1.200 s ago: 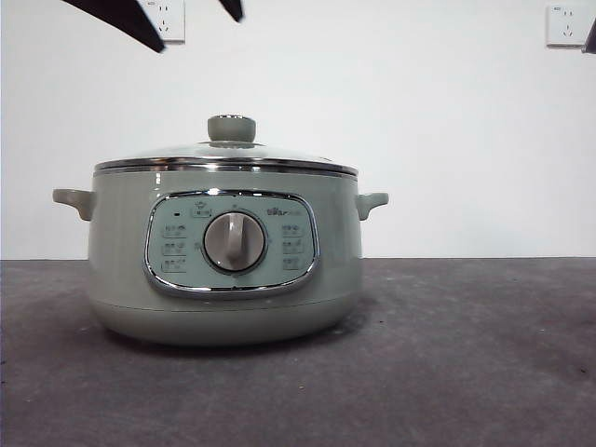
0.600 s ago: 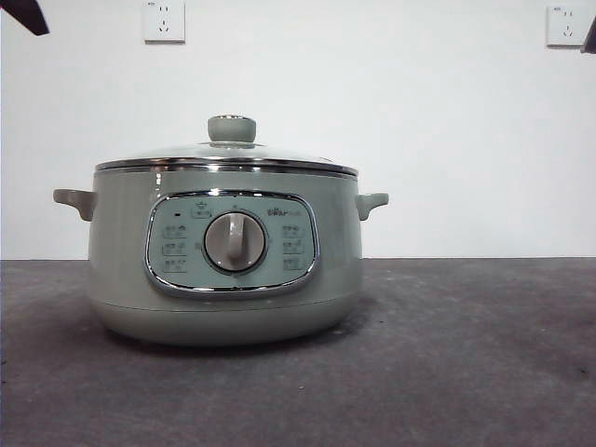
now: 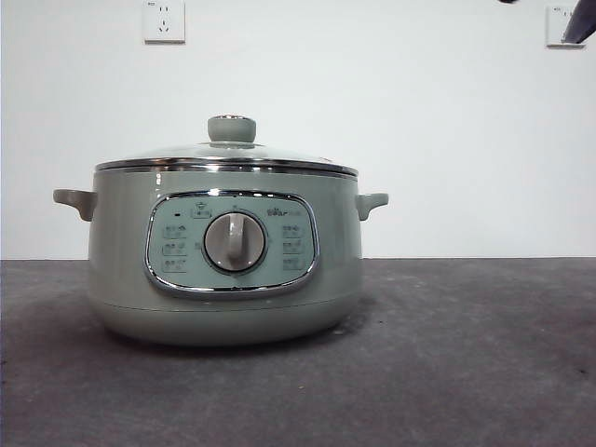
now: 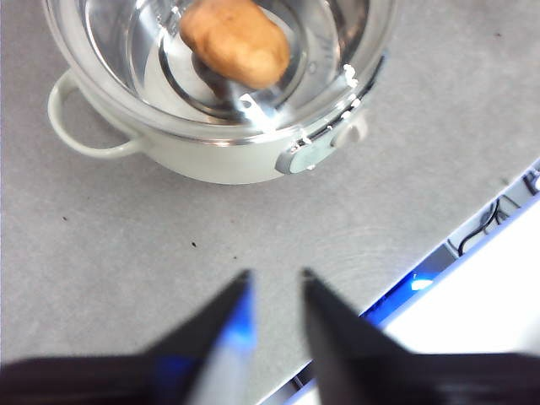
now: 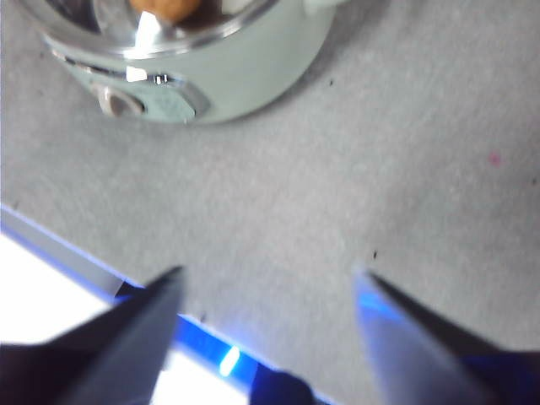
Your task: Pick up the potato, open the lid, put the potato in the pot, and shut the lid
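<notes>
The pale green pot [image 3: 112, 279] stands on the dark table with the glass lid [image 3: 279, 155] shut on it, green knob [image 3: 232, 128] on top. The orange-brown potato [image 4: 234, 42] lies inside the pot [image 4: 211, 160], seen through the glass; its edge also shows in the right wrist view [image 5: 164, 7]. My left gripper [image 4: 276, 283] hangs above the table beside the pot, jaws a little apart and empty. My right gripper [image 5: 270, 278] is wide open and empty, above the table in front of the pot [image 5: 253, 76]. One arm shows only as a black tip [image 3: 579, 28] at the front view's top right.
Two wall sockets [image 3: 164, 20] [image 3: 563, 23] sit on the white wall behind. The table's front edge with a blue light [image 4: 418, 283] runs close to both grippers [image 5: 228, 361].
The dark arm at the front view's top left has drawn back out of view. The black tip at the top right reaches slightly further in. The pot and lid have not moved.
</notes>
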Robot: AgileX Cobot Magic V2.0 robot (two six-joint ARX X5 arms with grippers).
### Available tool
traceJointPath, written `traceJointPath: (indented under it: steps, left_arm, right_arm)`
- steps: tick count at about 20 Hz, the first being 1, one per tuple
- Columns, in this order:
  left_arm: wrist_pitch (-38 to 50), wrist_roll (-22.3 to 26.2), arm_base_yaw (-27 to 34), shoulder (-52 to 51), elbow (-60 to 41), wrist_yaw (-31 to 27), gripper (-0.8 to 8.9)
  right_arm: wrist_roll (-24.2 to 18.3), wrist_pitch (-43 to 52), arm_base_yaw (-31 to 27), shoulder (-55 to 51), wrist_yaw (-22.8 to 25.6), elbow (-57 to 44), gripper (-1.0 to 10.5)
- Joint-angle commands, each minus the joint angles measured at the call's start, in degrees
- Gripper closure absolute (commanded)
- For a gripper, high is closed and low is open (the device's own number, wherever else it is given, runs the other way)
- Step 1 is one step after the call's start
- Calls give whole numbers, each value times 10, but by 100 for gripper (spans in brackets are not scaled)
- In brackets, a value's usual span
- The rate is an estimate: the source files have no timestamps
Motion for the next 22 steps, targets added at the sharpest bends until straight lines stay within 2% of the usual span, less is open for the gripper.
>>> traceJointPath:
  steps: [1,5,8,16,18,20,22]
  left_arm:
    - [1,-3,-5,-30,-5,1,822]
    - [1,-17,-5,-75,-5,0,816]
    - [1,-17,-5,-79,-5,0,816]
    - [3,-14,-5,-19,-5,0,816]
    - [11,81,22,-20,-6,-50,816]
    - [100,99,79,-51,-48,-53,816]
    - [282,81,155,-115,-159,-2,816]
  right_arm:
    - [5,-23,1,0,-2,-6,947]
    - [4,-42,0,0,3,-6,946]
    - [4,-41,0,0,36,-6,946]
    - [4,-40,0,0,46,-6,946]
    - [4,-40,0,0,46,-6,946]
    - [4,-40,0,0,46,-6,946]
    - [4,-39,0,0,46,-6,946]
